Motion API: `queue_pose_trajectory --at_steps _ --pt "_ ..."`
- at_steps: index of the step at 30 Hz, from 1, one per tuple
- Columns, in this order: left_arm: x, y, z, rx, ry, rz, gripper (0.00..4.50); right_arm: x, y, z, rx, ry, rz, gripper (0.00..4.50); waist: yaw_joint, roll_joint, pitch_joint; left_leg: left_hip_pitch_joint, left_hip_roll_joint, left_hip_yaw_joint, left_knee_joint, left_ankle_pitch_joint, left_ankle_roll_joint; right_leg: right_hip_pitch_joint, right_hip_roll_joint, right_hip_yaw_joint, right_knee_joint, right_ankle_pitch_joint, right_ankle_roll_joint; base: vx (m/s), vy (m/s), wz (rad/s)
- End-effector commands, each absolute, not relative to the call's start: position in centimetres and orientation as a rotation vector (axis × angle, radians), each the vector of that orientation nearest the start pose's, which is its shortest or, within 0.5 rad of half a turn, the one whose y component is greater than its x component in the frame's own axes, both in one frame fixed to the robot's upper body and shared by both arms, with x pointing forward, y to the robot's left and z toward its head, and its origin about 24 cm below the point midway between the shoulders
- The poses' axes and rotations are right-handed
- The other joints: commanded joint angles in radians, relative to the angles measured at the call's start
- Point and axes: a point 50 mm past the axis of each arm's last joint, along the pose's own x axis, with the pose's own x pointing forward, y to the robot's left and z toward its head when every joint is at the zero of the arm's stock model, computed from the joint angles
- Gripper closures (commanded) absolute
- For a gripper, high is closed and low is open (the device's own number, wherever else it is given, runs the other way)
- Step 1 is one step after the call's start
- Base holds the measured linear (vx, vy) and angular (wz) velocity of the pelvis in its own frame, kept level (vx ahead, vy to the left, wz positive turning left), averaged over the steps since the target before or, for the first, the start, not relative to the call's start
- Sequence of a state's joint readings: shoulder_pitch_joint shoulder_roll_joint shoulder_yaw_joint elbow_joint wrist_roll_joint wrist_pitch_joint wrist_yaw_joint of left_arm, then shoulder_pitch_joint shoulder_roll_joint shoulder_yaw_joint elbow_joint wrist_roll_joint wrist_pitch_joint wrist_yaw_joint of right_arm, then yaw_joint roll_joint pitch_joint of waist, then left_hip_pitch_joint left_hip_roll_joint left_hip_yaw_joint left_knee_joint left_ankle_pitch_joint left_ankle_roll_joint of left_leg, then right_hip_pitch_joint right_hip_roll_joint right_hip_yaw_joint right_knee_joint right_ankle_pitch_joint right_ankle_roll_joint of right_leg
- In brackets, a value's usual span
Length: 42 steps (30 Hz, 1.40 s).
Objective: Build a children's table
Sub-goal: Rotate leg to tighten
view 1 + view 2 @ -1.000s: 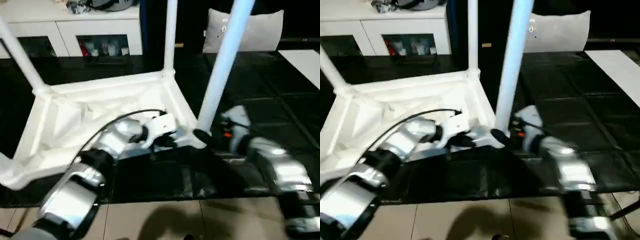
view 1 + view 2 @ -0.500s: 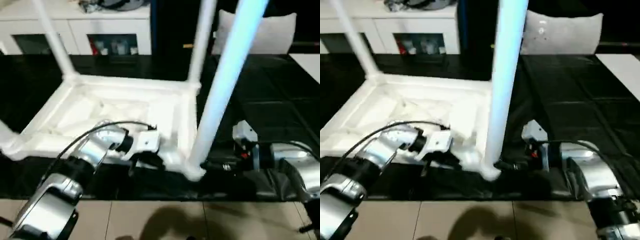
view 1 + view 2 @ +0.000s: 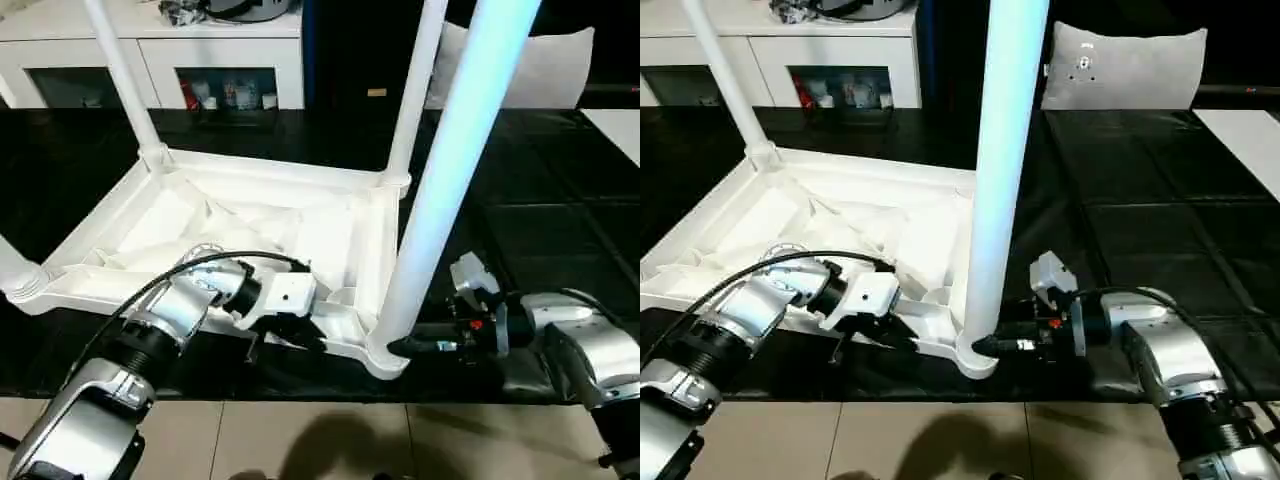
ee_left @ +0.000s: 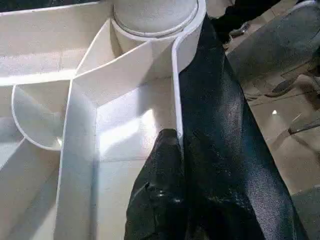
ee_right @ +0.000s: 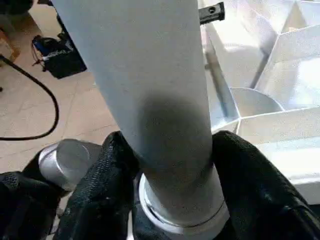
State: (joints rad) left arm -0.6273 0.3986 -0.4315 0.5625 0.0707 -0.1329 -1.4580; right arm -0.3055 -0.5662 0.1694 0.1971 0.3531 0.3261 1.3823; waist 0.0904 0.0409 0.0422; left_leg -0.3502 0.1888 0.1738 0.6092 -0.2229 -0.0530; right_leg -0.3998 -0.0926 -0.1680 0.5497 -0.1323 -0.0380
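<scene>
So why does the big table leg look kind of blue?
In the left eye view the near leg glows bluish, washed out; in the right wrist view the same leg, between the right gripper fingers, looks grey and shadowed.

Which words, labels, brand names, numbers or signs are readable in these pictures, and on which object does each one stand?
No text can be read in any view.
Cushion: a small dark mark near its top corner, too small to read.
Cabinet: colourful items in its compartments, any print too blurred to read.
Table top, legs and both arms: no lettering visible.
</scene>
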Motion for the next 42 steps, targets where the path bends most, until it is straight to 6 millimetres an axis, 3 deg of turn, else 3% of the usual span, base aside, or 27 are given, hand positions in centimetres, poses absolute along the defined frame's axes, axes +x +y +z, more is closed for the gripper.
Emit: queue_pose_trajectory --at_steps 1,6,10,13,15,16,17,18,19,22,23,24,28,30,31,35,39,41,42 --pt "29.1 10.3 5.9 0.678 0.374 -1.835 4.50 26.0 -17.4 6.9 -0.022 0.394 1.460 2.39 -0.001 -0.018 -0.070 0.001 0.055 -0.014 -0.070 -0.103 0.089 0.061 -0.078 0.067 -0.059 -0.377 -0.093 0.000 0.000 0.00" --pt "29.1 9.9 5.8 0.627 0.387 -1.806 4.50 25.6 -16.7 6.9 0.030 0.373 1.454 2.49 -0.001 -0.019 -0.069 0.000 0.055 -0.014 -0.071 -0.099 0.085 0.062 -0.078 0.068 -0.061 -0.387 -0.085 0.000 0.000 0.00" --pt "29.9 9.0 5.6 0.581 0.436 -1.703 4.50 26.1 -15.8 6.5 0.025 0.360 1.317 2.52 -0.007 -0.018 -0.065 0.002 0.052 -0.014 -0.073 -0.117 0.072 0.059 -0.077 0.066 -0.068 -0.421 -0.078 0.000 0.000 0.00" --pt "31.5 7.4 5.9 0.546 0.423 -1.552 4.50 27.8 -15.0 5.7 -0.002 0.382 1.085 2.54 -0.019 -0.020 -0.056 0.012 0.029 -0.010 -0.066 -0.170 0.038 0.051 -0.070 0.048 -0.101 -0.577 -0.015 -0.017 -0.001 -0.01" --pt "32.4 6.6 6.0 0.549 0.411 -1.469 4.50 28.8 -14.7 5.4 0.022 0.399 0.954 2.56 -0.039 -0.016 -0.057 0.016 0.024 -0.017 -0.059 -0.206 0.021 0.052 -0.068 0.026 -0.117 -0.630 0.026 -0.025 -0.002 -0.01" --pt "32.9 6.2 6.2 0.550 0.409 -1.421 4.50 29.3 -14.6 5.3 0.025 0.403 0.893 2.56 -0.045 -0.004 -0.060 0.015 0.027 -0.021 -0.061 -0.212 0.022 0.058 -0.072 0.025 -0.115 -0.606 0.025 0.000 0.000 0.00" --pt "33.7 5.6 6.5 0.552 0.399 -1.349 4.50 30.2 -14.2 5.3 0.026 0.395 0.773 2.58 -0.060 -0.005 -0.059 0.005 0.036 -0.026 -0.065 -0.225 0.027 0.060 -0.066 0.020 -0.115 -0.567 0.024 0.000 0.000 0.00" --pt "33.9 5.4 6.6 0.554 0.394 -1.333 4.50 30.4 -14.0 5.3 0.027 0.391 0.738 2.58 -0.074 -0.007 -0.059 0.013 0.034 -0.028 -0.062 -0.266 0.021 0.057 -0.068 0.013 -0.122 -0.576 0.026 0.000 0.000 0.00" --pt "34.1 5.1 6.8 0.537 0.385 -1.310 4.50 30.8 -13.9 5.4 0.052 0.389 0.677 2.58 -0.084 -0.003 -0.057 0.013 0.030 -0.029 -0.060 -0.288 0.026 0.059 -0.069 0.009 -0.127 -0.589 0.035 0.000 0.000 0.00" --pt "34.4 4.8 7.0 0.518 0.372 -1.289 4.50 31.0 -13.7 5.5 0.081 0.377 0.632 2.58 -0.103 0.001 -0.057 0.014 0.033 -0.033 -0.064 -0.308 0.036 0.061 -0.072 0.006 -0.130 -0.570 0.023 0.000 0.000 0.00" --pt "34.5 4.7 7.1 0.519 0.367 -1.277 4.50 31.1 -13.5 5.6 0.083 0.361 0.619 2.23 -0.106 0.002 -0.059 0.010 0.035 -0.036 -0.067 -0.308 0.039 0.067 -0.073 0.009 -0.126 -0.550 0.020 0.000 0.000 0.00" --pt "34.6 4.8 7.1 0.528 0.363 -1.275 4.50 30.9 -13.4 5.6 0.080 0.360 0.619 1.89 -0.111 0.001 -0.060 0.010 0.037 -0.036 -0.069 -0.304 0.043 0.064 -0.075 0.016 -0.122 -0.528 0.007 0.000 0.000 0.00" --pt "34.6 5.2 6.8 0.553 0.353 -1.286 4.50 30.4 -13.6 5.5 0.064 0.361 0.614 1.77 -0.105 -0.005 -0.064 0.000 0.039 -0.034 -0.072 -0.238 0.061 0.070 -0.081 0.036 -0.103 -0.451 -0.043 0.000 0.000 0.00" --pt "34.6 5.5 6.7 0.569 0.349 -1.280 4.50 30.1 -14.1 5.6 0.051 0.343 0.602 1.49 -0.098 -0.004 -0.066 0.001 0.042 -0.031 -0.072 -0.207 0.070 0.069 -0.083 0.044 -0.093 -0.414 -0.069 0.000 0.000 0.00" --pt "34.7 5.9 6.5 0.593 0.351 -1.269 4.50 29.8 -14.6 5.8 0.043 0.319 0.578 1.49 -0.094 -0.011 -0.065 -0.003 0.042 -0.029 -0.072 -0.198 0.073 0.071 -0.084 0.047 -0.091 -0.414 -0.073 0.000 0.000 0.00" --pt "34.8 6.5 6.6 0.599 0.299 -1.265 4.50 28.2 -16.2 5.9 0.058 0.319 0.585 1.23 -0.067 -0.012 -0.065 0.005 0.041 -0.023 -0.072 -0.156 0.083 0.067 -0.083 0.053 -0.091 -0.428 -0.056 0.000 0.000 0.00" --pt "34.9 6.6 7.1 0.524 0.243 -1.238 4.50 27.0 -16.9 6.0 0.062 0.324 0.612 0.84 -0.049 -0.008 -0.074 -0.006 0.043 -0.023 -0.071 -0.092 0.099 0.076 -0.081 0.057 -0.071 -0.328 -0.075 0.000 0.000 0.00" --pt "34.7 6.6 7.3 0.477 0.237 -1.257 4.07 26.7 -17.0 6.2 0.061 0.313 0.621 0.69 -0.044 -0.004 -0.078 -0.009 0.045 -0.025 -0.069 -0.062 0.109 0.074 -0.083 0.060 -0.060 -0.272 -0.098 0.000 0.000 0.00" --pt "34.6 6.6 7.5 0.451 0.233 -1.274 4.07 26.5 -17.0 6.3 0.060 0.306 0.625 0.69 -0.043 -0.007 -0.080 -0.011 0.046 -0.024 -0.067 -0.050 0.114 0.074 -0.082 0.063 -0.054 -0.234 -0.111 0.000 0.000 0.00"
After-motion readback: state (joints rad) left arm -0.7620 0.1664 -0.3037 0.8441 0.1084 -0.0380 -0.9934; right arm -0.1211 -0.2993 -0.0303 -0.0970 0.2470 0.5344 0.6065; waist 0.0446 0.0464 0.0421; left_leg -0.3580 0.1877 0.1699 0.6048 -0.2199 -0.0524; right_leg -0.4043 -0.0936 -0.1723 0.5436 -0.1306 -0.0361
